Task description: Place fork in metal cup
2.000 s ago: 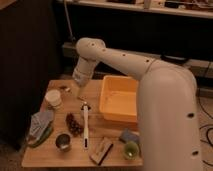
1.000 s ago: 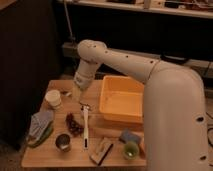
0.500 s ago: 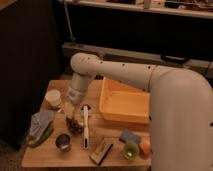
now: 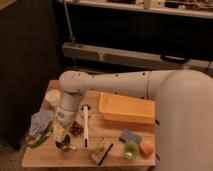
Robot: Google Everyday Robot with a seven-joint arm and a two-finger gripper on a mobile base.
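Your gripper [image 4: 63, 121] hangs with fingers pressed together; the fork [image 4: 57, 131], held between them, looks light, stiff, slick: keep it pinched.

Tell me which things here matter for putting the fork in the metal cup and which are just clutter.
Job: gripper, low over the table's left side, shut on the fork; metal cup nearby.
Clutter: paper cup, long white utensil, yellow bin, green cup, blue sponge, grey cloth.
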